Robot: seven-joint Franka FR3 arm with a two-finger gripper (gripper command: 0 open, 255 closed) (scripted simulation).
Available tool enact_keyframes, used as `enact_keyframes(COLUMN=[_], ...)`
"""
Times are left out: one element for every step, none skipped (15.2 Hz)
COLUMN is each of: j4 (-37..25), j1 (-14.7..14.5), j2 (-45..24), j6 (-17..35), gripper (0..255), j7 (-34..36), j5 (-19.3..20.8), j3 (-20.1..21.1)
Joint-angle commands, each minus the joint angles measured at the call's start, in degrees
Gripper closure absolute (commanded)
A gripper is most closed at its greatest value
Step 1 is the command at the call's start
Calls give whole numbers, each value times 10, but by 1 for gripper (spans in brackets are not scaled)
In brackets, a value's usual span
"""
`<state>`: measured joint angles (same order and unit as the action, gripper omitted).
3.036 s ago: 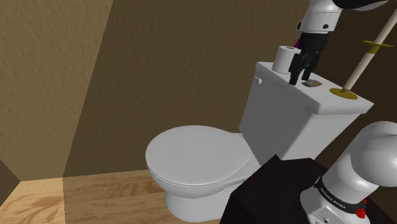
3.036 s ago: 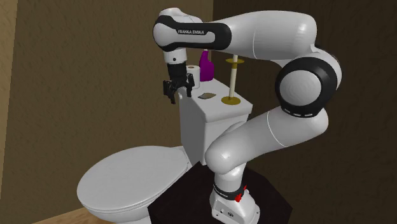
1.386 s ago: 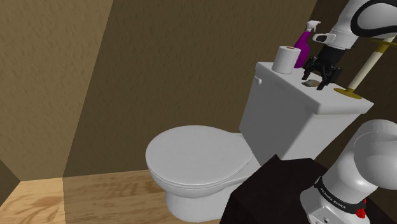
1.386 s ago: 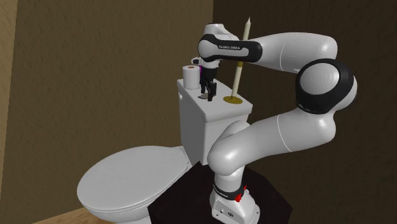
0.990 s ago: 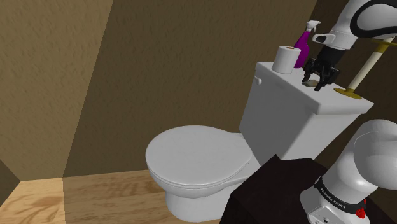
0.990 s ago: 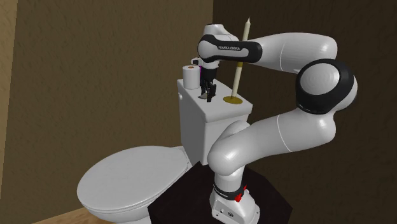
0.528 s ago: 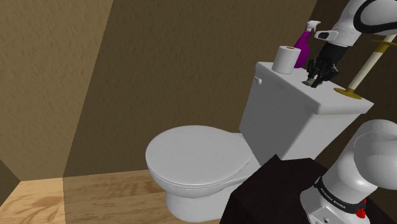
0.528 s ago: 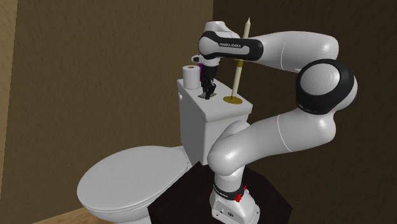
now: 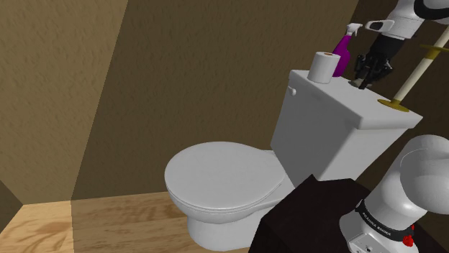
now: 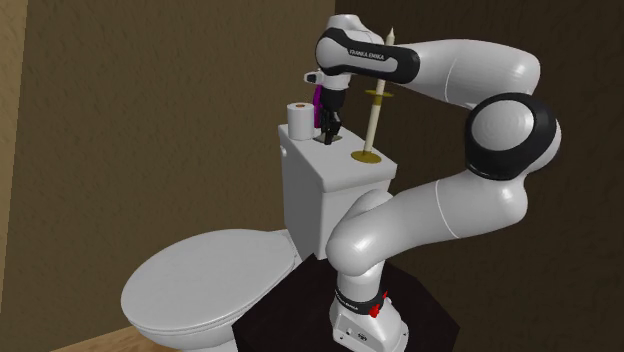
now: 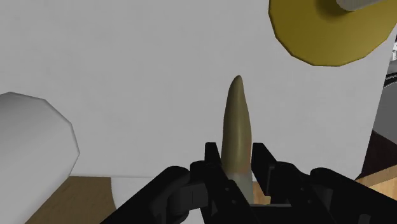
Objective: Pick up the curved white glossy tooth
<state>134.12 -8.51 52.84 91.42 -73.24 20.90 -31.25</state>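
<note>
Presently recorded, item by item.

Item, tooth (image 11: pixel 235 114): a curved, tapering piece, rendered drab olive-tan and not white. It is clasped near its thick end between the two black fingers (image 11: pixel 213 156), and its pointed end is directed sideways from the claw.

Item, gripper (image 11: pixel 236 158): pinched upon the tooth, one finger on each flank, so that the grip is laid across the short width. The long axis of the tooth lies across the line of the hand, with most of its length left projecting to one side of the fingers.

Item, position: in the shoulder view the gripper (image 9: pixel 361 79) is seen over the tank lid (image 9: pixel 338 100), between the toilet roll (image 9: pixel 323 67) and the candlestick (image 9: pixel 403 86), with a purple spray bottle (image 9: pixel 343 50) behind it. The tooth tip is judged to be just above the lid, though contact cannot be ruled out.

Item, governing relation: since the tooth lies roughly level at the fingertips, along the lid, any clearance is to be gained straight upward. The candlestick's yellow base (image 11: pixel 331 32) is set near one side and the roll near the other, so sideways travel is judged best avoided until height is won. Slippage along the smooth taper is judged the main hazard.
</note>
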Motion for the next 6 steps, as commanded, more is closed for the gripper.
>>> enact_keyframes(j4=[-24,-33,-42,-51,-52,-52], j1=[-4,-4,-4,-5,-5,-5], j2=[-9,-13,-16,-19,-20,-20], j6=[-14,-20,-26,-32,-33,-33], gripper=[255,255,255,255,255,255], j7=[-3,-5,-6,-6,-7,-7], j5=[-3,-7,-9,-12,-12,-12], j3=[3,6,8,11,11,11])
